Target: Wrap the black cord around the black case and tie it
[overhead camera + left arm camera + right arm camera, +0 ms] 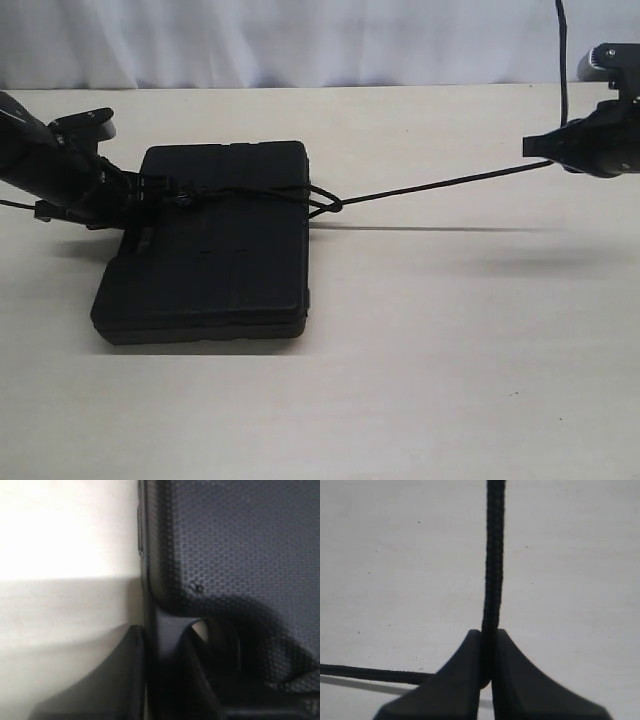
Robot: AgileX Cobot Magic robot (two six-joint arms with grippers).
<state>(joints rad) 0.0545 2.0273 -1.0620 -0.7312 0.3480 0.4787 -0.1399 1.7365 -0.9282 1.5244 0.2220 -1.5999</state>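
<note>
— The right gripper (489, 645)?
— Clamped on the black cord (493, 555), which runs taut from it to a crossing at the right edge of the black case (220, 270), then over the lid.
— And the left gripper (164, 630)?
— Its jaws straddle the case's left rim; whether they pinch it, I cannot tell. The case lies flat on the table (450, 350).

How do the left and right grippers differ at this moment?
The left gripper sits low at the black case's edge, jaws either side of its rim; the right gripper hangs above the table, away from the case. The right gripper is shut on the black cord, which runs taut to the case; whether the left gripper grips anything is unclear. Both are black.
</note>
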